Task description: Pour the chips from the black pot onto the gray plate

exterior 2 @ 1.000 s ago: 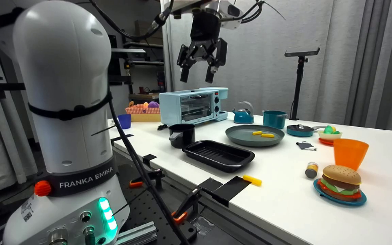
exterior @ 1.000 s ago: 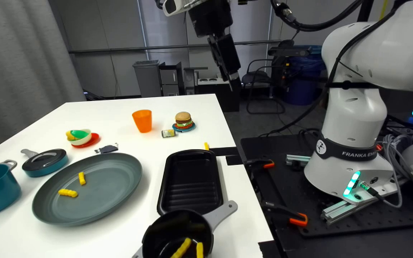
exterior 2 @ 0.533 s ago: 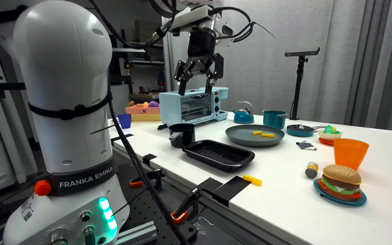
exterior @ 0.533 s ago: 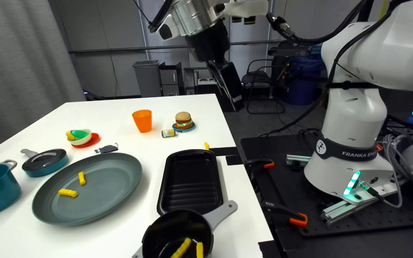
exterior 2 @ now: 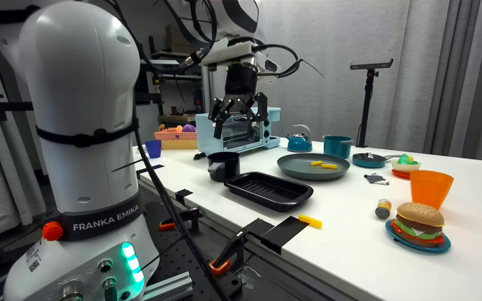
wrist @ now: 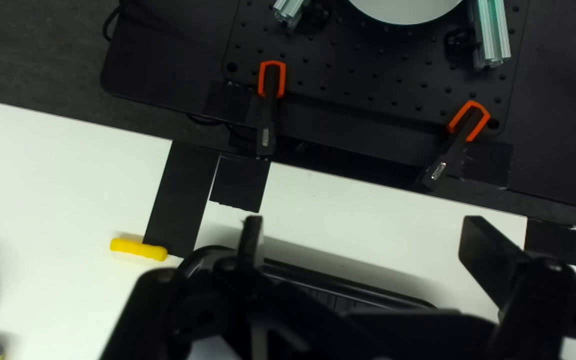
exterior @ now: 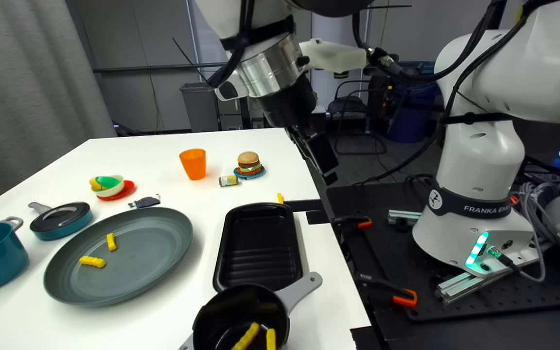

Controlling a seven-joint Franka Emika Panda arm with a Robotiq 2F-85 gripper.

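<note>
- The grill pan (exterior: 260,238) shows nearly whole in both exterior views; in the wrist view the gripper (wrist: 360,232), its fingers spread wide apart, covers much of it.
- In an exterior view two chips (exterior: 247,335) can be seen inside the black pot (exterior: 231,311), just beside the grill pan's ribbed end; whether the two vessels touch I cannot tell.
- In an exterior view the black pot (exterior 2: 230,169) turns its outer wall, hiding the contents, but a toy oven (exterior 2: 234,133) and a kettle (exterior 2: 299,143) appear, both farther from the grill pan than the pot.
- The wrist view shows a loose chip (wrist: 138,249) at the edge of black tape (wrist: 180,200), near the grill pan's end opposite the pot.
- The black pot sits upright, round and deep, its straight gray handle (exterior: 302,291) reaching out beside the grill pan's corner.
- The chips are short yellow sticks; two more lie apart on the gray plate (exterior: 148,272), wide and shallow-rimmed, alongside the grill pan.
</note>
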